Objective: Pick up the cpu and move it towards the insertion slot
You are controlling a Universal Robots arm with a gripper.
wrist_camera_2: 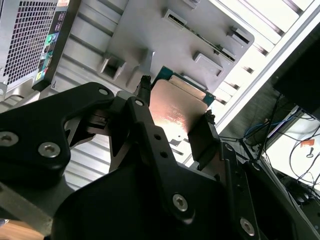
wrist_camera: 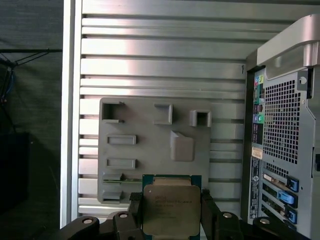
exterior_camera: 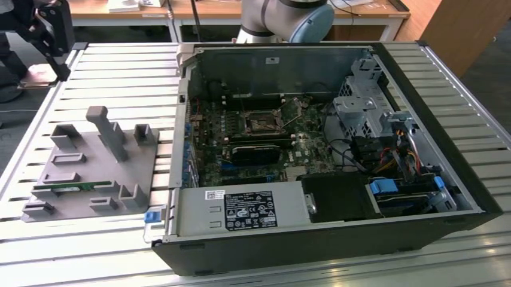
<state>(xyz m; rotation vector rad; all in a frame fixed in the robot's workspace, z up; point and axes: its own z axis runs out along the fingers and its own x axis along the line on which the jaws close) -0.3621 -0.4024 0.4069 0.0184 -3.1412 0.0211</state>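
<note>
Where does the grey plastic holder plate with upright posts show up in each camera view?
Exterior view: the grey plastic holder plate lies on the slatted table, toward the exterior view's left.
First wrist view: plate beyond the square silver-topped cpu that the pincer grips.
Second wrist view: plate beyond that cpu.
Shared landmark: the black computer case beside the plate.

The hand (wrist_camera_2: 177, 100) is closed on the cpu (wrist_camera_2: 175, 112), with its two black fingers (wrist_camera_2: 145, 115) pressed against opposite edges of the chip. The chip's shiny face is bare between them and reaches a little past the fingertips. Behind the fingers, the black linkages spread wide. In the exterior view, a grey arm (exterior_camera: 283, 18) joint carries a blue cap.
</note>
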